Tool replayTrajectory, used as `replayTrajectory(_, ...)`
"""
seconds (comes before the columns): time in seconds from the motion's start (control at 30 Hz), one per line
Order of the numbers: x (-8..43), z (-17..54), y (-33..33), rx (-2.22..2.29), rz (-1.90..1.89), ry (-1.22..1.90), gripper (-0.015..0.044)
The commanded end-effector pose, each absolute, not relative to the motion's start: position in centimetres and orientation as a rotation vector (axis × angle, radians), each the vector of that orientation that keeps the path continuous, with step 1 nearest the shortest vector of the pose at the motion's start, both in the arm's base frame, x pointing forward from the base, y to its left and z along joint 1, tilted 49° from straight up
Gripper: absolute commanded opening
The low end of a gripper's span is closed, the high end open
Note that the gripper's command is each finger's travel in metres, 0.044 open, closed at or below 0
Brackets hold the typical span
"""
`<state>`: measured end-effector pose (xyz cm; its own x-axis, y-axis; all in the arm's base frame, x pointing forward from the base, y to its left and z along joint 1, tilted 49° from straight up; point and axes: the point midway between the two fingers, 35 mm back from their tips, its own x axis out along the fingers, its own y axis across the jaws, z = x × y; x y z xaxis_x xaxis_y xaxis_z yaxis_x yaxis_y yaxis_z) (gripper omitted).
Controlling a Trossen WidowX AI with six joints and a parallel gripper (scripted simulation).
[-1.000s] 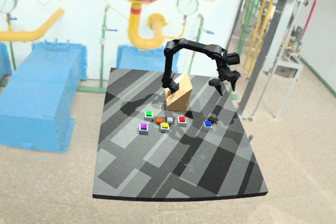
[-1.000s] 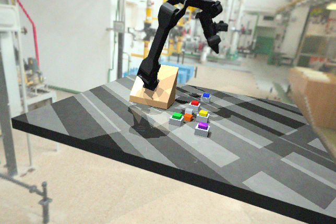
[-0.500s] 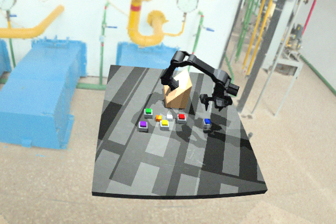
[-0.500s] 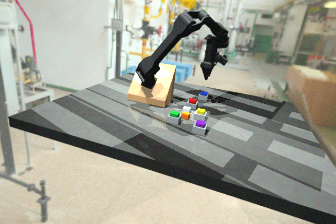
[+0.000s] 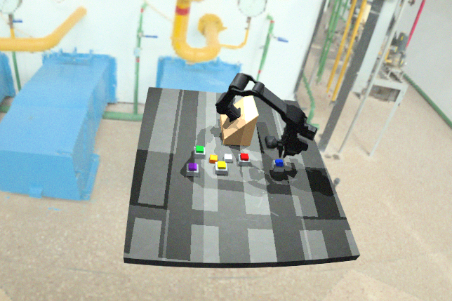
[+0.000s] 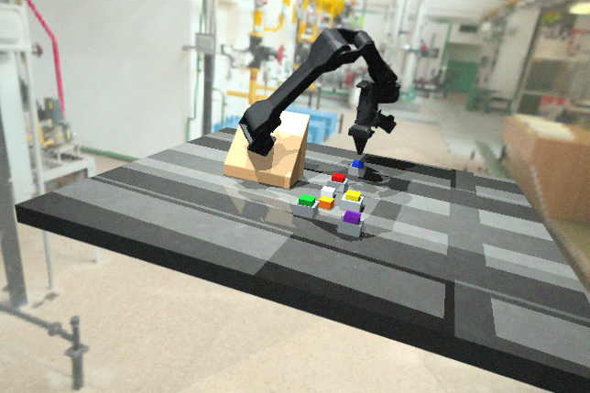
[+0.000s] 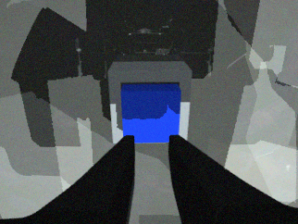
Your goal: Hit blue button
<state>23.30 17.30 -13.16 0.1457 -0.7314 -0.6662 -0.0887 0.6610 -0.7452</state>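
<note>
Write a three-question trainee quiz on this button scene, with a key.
1. True or false: the gripper is pressing the red button.
2. Multiple choice: the gripper's fingers are A) spread wide, B) drawn close together with nothing between them, C) clamped on a block.
3. Fill in: the two loose blocks among the buttons are white and ____.

Key
1. False. It points down just above the blue button, which stands apart from the others; contact cannot be told.
2. B.
3. Orange.
</note>
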Motion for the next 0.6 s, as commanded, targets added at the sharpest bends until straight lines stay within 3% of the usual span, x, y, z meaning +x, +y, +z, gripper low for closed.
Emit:
replayTrajectory(0.0, 23.3, -13.2, 17.1, -0.766, -0.531, 1.368, 0.0020)
replayTrajectory(0.57, 23.7, -14.7, 15.5, -0.766, -0.532, 1.368, 0.0020)
